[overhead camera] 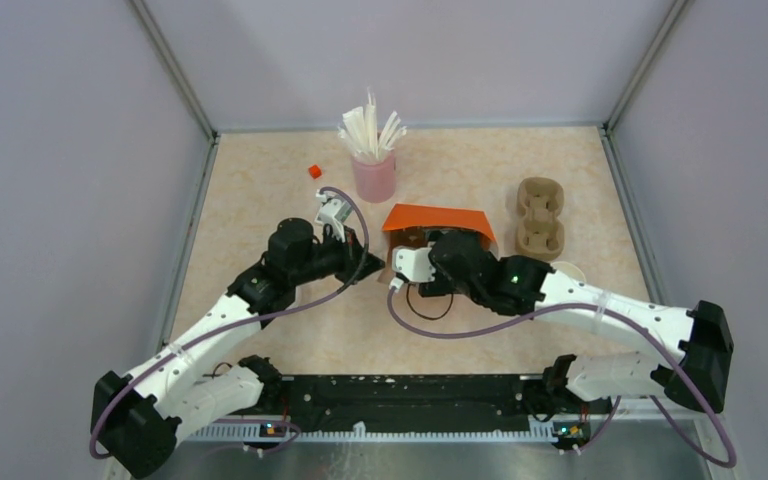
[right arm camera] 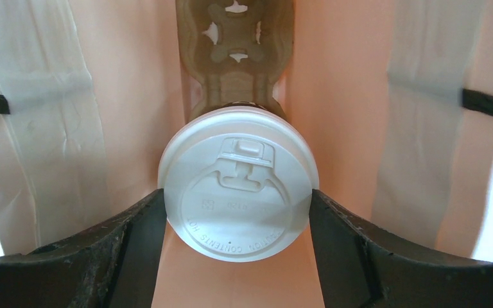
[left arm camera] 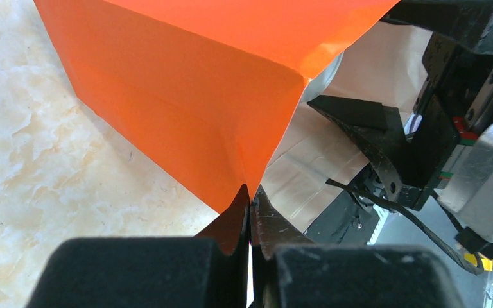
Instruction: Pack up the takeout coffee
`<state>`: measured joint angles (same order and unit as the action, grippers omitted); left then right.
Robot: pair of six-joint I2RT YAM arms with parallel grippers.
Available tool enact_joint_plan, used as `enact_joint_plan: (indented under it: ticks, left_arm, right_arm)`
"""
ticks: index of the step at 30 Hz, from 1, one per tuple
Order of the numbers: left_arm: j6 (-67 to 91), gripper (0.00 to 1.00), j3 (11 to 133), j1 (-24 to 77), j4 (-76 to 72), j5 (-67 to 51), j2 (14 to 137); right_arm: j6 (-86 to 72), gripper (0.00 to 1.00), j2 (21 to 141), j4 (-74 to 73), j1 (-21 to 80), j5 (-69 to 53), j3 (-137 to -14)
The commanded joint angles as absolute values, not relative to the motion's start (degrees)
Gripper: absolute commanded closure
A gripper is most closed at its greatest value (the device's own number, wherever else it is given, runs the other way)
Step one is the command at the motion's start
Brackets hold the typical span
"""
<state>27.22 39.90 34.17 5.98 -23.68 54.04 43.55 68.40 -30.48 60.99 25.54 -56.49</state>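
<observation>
The orange bag (overhead camera: 438, 218) stands open at mid-table. My left gripper (left arm camera: 250, 196) is shut on the bag's (left arm camera: 186, 96) near corner edge, pinching the paper between its tips. My right gripper (right arm camera: 237, 199) reaches down inside the bag, and the bag's walls fill the right wrist view. It is shut on the takeout coffee (right arm camera: 236, 192), both fingers pressed against the rim of its round white lid. The dark cup body is mostly hidden under the lid. In the top view the coffee and the right fingertips are hidden by the arm and the bag.
A brown cardboard cup carrier (right arm camera: 234, 58) lies at the bag's bottom beyond the cup. Another carrier (overhead camera: 540, 215) sits on the table right of the bag. A pink cup of white sticks (overhead camera: 373, 170) and a small red block (overhead camera: 314, 171) stand behind. A flat white lid (overhead camera: 568, 270) shows by the right arm.
</observation>
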Motion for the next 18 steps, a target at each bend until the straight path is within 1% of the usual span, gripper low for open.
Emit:
enact_joint_plan:
  ticks: [1, 5, 13, 18]
  left_arm:
    - [26.46, 1.00, 39.62, 34.33, 3.15, -23.74, 53.63]
    - [26.17, 1.00, 39.59, 34.43, 3.19, -23.36, 53.48]
    - [27.46, 1.00, 39.98, 34.43, 1.93, -25.01, 53.55]
    - [29.08, 1.00, 38.93, 34.45, 0.44, -26.83, 53.52]
  right_arm:
    - [46.53, 0.39, 67.44, -30.77, 60.92, 26.21, -62.49]
    - [48.13, 0.39, 68.82, -31.03, 60.98, 26.19, -64.11]
    - [51.75, 0.39, 66.34, -29.45, 59.83, 26.42, -56.10]
    - [53.80, 0.39, 66.44, -25.46, 58.16, 26.22, -53.87]
